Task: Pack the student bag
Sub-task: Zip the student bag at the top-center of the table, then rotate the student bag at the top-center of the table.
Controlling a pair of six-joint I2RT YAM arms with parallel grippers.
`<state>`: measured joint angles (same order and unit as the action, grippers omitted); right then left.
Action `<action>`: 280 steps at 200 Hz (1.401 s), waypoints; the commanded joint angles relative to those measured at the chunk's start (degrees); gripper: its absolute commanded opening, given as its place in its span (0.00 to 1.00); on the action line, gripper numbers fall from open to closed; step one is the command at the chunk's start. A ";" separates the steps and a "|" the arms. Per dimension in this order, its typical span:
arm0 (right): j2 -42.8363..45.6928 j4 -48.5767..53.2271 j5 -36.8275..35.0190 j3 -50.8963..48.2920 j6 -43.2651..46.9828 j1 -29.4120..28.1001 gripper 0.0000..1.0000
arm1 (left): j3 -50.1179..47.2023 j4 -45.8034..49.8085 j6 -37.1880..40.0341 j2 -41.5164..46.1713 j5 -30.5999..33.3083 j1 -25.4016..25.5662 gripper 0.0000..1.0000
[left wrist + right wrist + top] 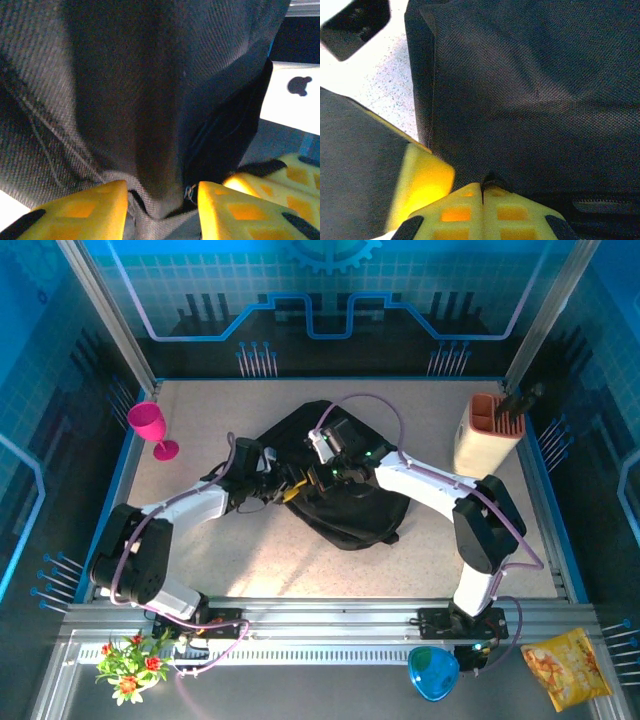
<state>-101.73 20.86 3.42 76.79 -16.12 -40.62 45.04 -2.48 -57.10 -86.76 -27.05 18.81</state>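
Blue walls (60,360) stand around a pale, speckled table (250,560). The student bag (350,510) lies in the middle, black and floppy. A pink cup (150,427) stands back left, a beige holder (485,435) back right. The left gripper (162,197) has a fold of the bag between its fingers; whether it squeezes is hard to tell. The right gripper (482,187) is closed tight, pinching the bag's cloth.

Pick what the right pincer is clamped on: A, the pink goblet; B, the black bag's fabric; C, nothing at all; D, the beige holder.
B: in the right wrist view the right pincer is closed, with a pinch of the student bag caught between its yellow tips.
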 commanded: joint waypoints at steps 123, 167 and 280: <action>-6.54 8.63 -37.88 8.92 -3.91 11.58 0.00 | 0.33 4.79 3.74 -1.95 4.32 0.46 0.00; -10.00 12.15 -33.28 14.32 -4.38 12.95 0.00 | 5.32 8.94 7.82 -2.64 5.28 -0.03 0.00; 17.85 7.19 -34.42 -4.42 -8.15 14.07 0.95 | 20.80 22.50 24.62 -1.32 29.08 -4.57 0.80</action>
<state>-92.92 30.87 -25.74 79.55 -23.55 -28.10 68.90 15.66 -37.34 -96.16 -8.38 14.22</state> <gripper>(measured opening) 0.864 0.717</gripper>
